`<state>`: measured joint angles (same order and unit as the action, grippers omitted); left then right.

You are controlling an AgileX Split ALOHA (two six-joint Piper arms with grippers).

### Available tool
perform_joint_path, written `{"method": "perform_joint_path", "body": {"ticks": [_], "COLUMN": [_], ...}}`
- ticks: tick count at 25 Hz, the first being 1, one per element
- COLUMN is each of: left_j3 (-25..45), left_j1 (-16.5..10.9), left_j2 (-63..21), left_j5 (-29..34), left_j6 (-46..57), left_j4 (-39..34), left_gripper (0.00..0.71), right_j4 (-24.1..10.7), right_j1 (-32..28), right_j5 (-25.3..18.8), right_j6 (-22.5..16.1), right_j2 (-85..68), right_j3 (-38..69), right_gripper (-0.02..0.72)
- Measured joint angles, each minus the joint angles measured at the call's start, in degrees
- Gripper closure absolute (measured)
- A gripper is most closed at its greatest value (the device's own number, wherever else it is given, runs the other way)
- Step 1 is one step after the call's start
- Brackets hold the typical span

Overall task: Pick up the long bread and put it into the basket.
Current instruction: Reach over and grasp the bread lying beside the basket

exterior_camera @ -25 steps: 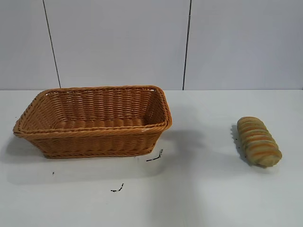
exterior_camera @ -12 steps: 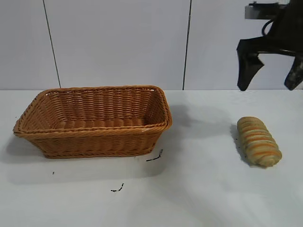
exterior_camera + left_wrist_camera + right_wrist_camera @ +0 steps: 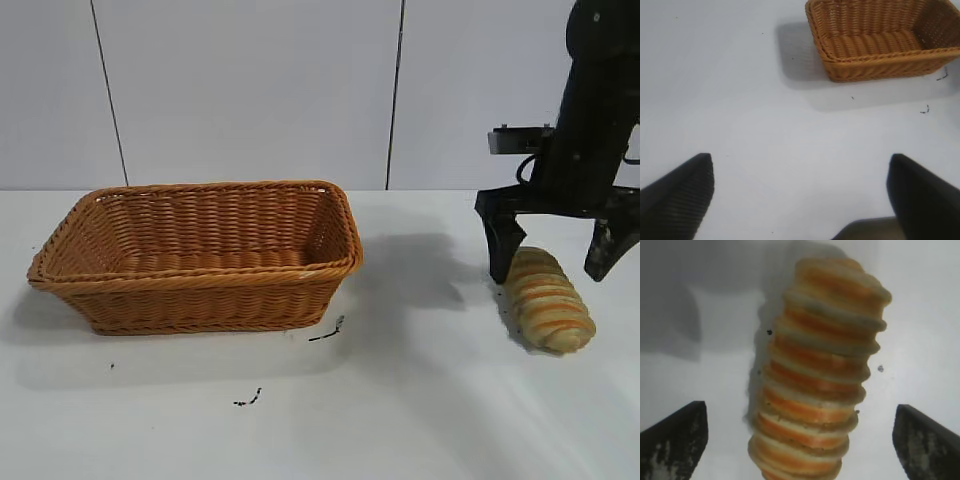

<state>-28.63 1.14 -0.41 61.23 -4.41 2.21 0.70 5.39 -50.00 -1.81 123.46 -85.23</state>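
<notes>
the right gripper [image 3: 555, 262] is spread wide, empty, its fingers astride the long bread [image 3: 547, 300], which is laid on the table [image 3: 420, 400] well right of the basket [image 3: 200, 255]; the left gripper [image 3: 800, 192] is spread wide, empty

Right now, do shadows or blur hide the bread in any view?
Exterior view: the long bread is sharp, with the right pincer casting a soft shadow on the table beside it. Right wrist view: ridges are clear, fingertips blurred. Left wrist view: only the basket shows, no bread.
</notes>
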Motion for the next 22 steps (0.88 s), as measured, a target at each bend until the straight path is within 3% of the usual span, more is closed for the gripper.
{"method": "perform_joint_path", "body": {"ticks": [11, 14, 16, 17, 18, 22], "left_j3": [0.0, 0.0, 0.0, 0.0, 0.0, 0.0], "left_j1": [0.0, 0.0, 0.0, 0.0, 0.0, 0.0], "left_j2": [0.0, 0.0, 0.0, 0.0, 0.0, 0.0], "left_j5": [0.0, 0.0, 0.0, 0.0, 0.0, 0.0], "left_j6": [0.0, 0.0, 0.0, 0.0, 0.0, 0.0], "left_j4": [0.0, 0.0, 0.0, 0.0, 0.0, 0.0], "left_gripper": [0.018, 0.018, 0.018, 0.018, 0.018, 0.018], "right_j4": [0.0, -0.1, -0.2, -0.2, -0.3, -2.3], "right_j1": [0.0, 0.0, 0.0, 0.0, 0.0, 0.0], "right_j5": [0.2, 0.0, -0.4, -0.5, -0.6, -1.8], "right_j6": [-0.3, -0.3, -0.3, -0.3, -0.3, -0.3], "right_j2": [2.7, 2.7, 2.6, 2.6, 2.4, 0.4], "right_j3": [-0.2, -0.2, -0.2, -0.2, -0.2, -0.7], "right_gripper": [0.034, 0.245, 0.472, 0.548, 0.583, 0.587]}}
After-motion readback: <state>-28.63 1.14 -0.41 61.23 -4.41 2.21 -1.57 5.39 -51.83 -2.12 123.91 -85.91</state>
